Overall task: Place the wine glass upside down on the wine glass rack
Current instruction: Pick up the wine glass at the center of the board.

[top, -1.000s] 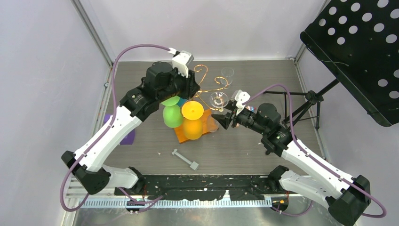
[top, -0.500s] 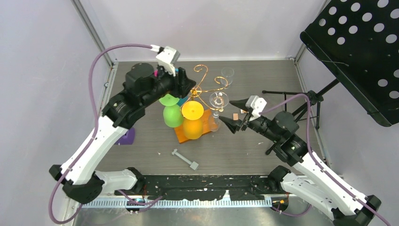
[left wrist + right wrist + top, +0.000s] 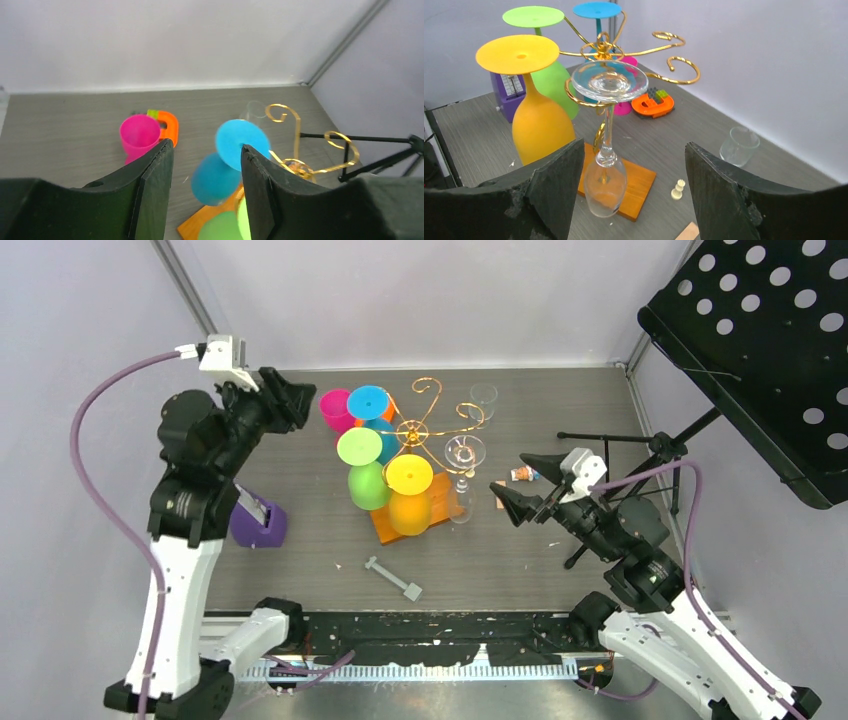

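The gold wire rack (image 3: 418,427) stands on its orange base (image 3: 384,529). A clear wine glass (image 3: 464,454) hangs upside down on its right arm, seen close in the right wrist view (image 3: 605,182). Blue (image 3: 368,402), green (image 3: 359,446) and yellow (image 3: 410,474) glasses also hang upside down on the rack. My right gripper (image 3: 508,476) is open and empty, a short way right of the clear glass, which shows between its fingers (image 3: 634,145). My left gripper (image 3: 298,403) is open and empty at the far left, facing the blue glass (image 3: 239,142) from a distance (image 3: 206,146).
A pink cup (image 3: 335,408) and an orange toy (image 3: 653,104) lie behind the rack. A clear tumbler (image 3: 483,395) stands at the back right. A purple box (image 3: 258,525), a grey bolt (image 3: 392,578), a chess pawn (image 3: 678,189) and a black stand's tripod (image 3: 640,455) are nearby.
Both arms have drawn back from the rack, the left far to the left and the right to the right. The clear, blue and green glasses stay hanging, and the pink cup is uncovered.
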Robot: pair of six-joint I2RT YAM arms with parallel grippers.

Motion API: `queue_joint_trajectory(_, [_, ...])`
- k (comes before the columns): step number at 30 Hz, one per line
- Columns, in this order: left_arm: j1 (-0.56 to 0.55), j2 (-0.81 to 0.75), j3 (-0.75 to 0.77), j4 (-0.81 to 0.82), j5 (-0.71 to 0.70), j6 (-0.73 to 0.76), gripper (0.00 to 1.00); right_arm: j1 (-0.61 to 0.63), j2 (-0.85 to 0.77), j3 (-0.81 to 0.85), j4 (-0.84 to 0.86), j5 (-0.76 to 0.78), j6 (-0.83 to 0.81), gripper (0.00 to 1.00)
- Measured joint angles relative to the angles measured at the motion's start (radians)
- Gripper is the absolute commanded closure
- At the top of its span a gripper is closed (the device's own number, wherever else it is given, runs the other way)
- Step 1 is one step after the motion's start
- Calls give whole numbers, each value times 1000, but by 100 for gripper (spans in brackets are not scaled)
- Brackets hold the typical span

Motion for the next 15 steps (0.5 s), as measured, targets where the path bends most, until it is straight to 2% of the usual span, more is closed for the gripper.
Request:
queue_joint_trajectory(1, [53,18,-10,0,24,-21,48,0,5,8,-19,13,15,20])
queue_joint_trajectory(5, [142,143,-32,-7,60,-74,41,0,32,49,-97,61,69,20])
queue_joint_trajectory(12, [177,557,80,-117,45,-121,40,0,23,66,-163,93,127,20])
queue_joint_trajectory(15, [182,664,91,-143,39,-137,40,0,11,66,-182,94,137,20])
